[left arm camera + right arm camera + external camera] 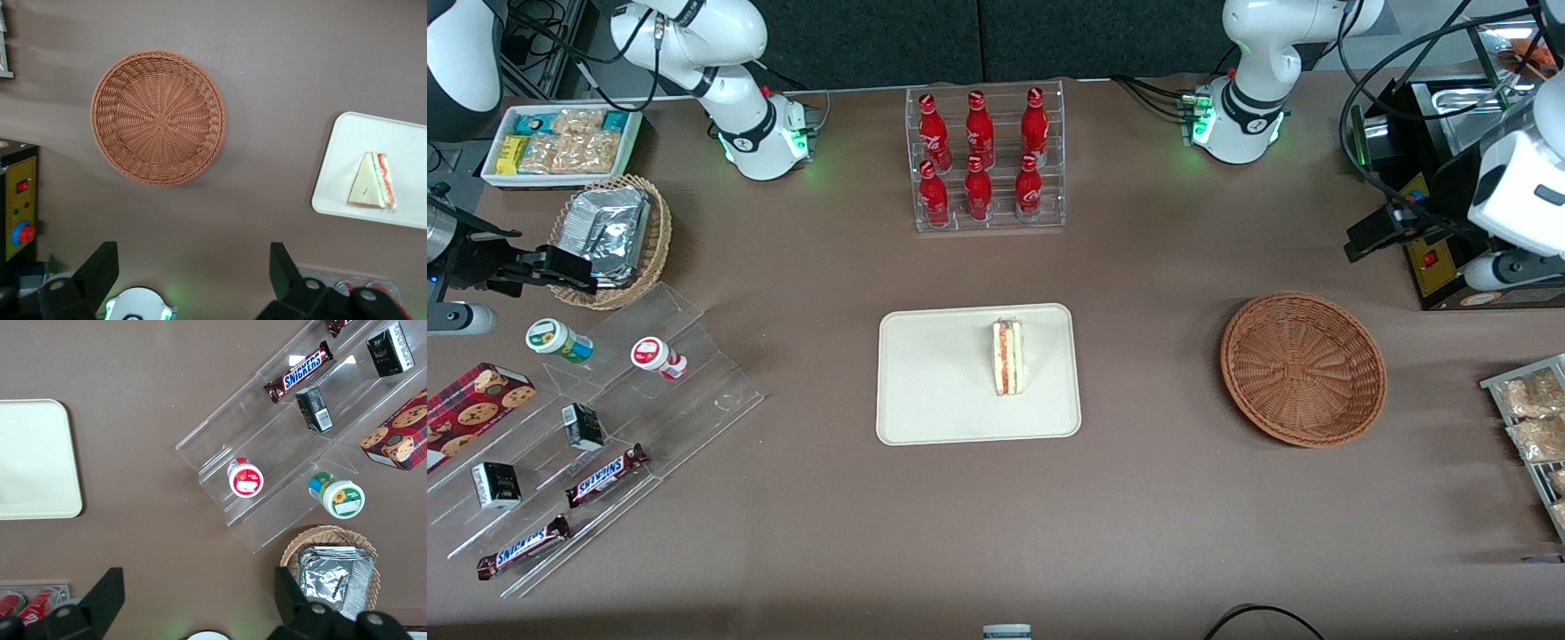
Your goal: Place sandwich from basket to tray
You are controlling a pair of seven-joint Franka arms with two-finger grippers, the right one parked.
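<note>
The sandwich [1008, 357] lies on the cream tray [934, 391] at the middle of the table, its red and green filling edge showing. It also shows in the left wrist view [372, 182], on the tray [347, 153]. The reddish-brown wicker basket [1303, 368] sits empty beside the tray, toward the working arm's end; the left wrist view shows its bare inside [159, 117]. My left gripper [1362, 242] is open and empty, raised well above the table, farther from the front camera than the basket. In the left wrist view the gripper [193, 273] has its black fingers spread wide apart.
A clear rack of red bottles [987, 160] stands farther back than the tray. A black machine [1440, 178] and a rack of snack packets [1534, 418] sit at the working arm's end. Clear display steps [605, 427] and a tan foil basket [609, 236] lie toward the parked arm's end.
</note>
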